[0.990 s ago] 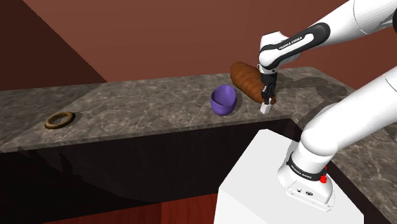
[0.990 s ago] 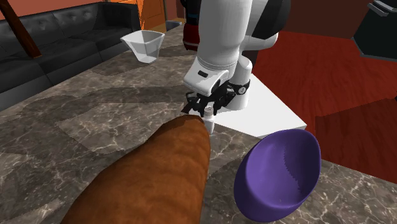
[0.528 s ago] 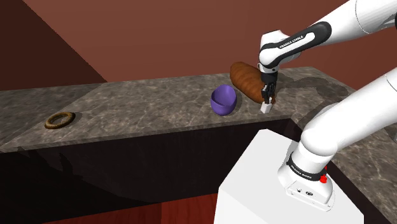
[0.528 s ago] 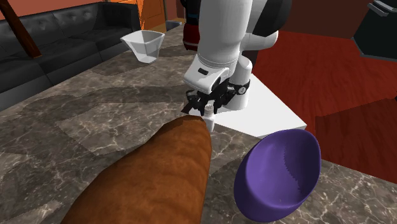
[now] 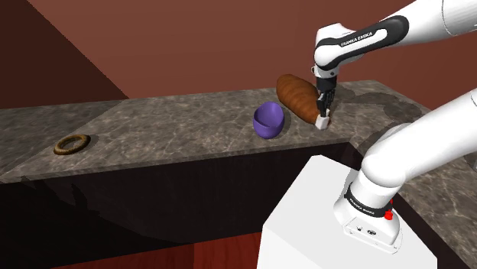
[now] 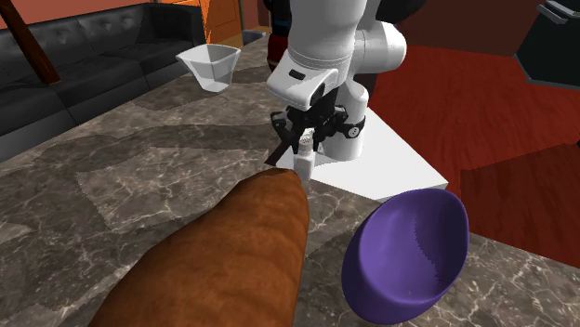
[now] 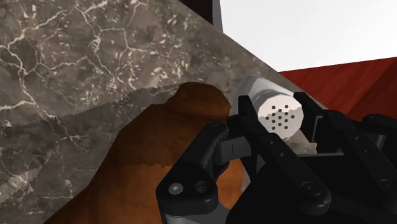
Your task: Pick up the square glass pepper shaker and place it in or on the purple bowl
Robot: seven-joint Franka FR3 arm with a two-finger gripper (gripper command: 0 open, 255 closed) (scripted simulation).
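Observation:
The pepper shaker (image 5: 323,120) (image 6: 303,163) is small, white-bodied and square, and its cap (image 7: 278,113) is pierced with holes. It hangs clear above the marble counter (image 5: 168,130), with my gripper (image 5: 324,112) (image 6: 302,149) (image 7: 280,118) shut on it. It is beside the end of a brown bread loaf (image 5: 297,97) (image 6: 232,260) (image 7: 153,159). The purple bowl (image 5: 269,120) (image 6: 409,253) lies tipped on its side on the counter, left of the loaf in the shoulder view.
A brown ring (image 5: 72,144) lies far left on the counter in the shoulder view. A white angular vessel (image 6: 210,67) stands at the counter's far end, with a black sofa (image 6: 65,56) behind it. The white stand (image 5: 321,222) is below the counter's edge.
My gripper has risen with the shaker in it, lifting it higher above the counter by the end of the loaf. The bowl and loaf have not moved.

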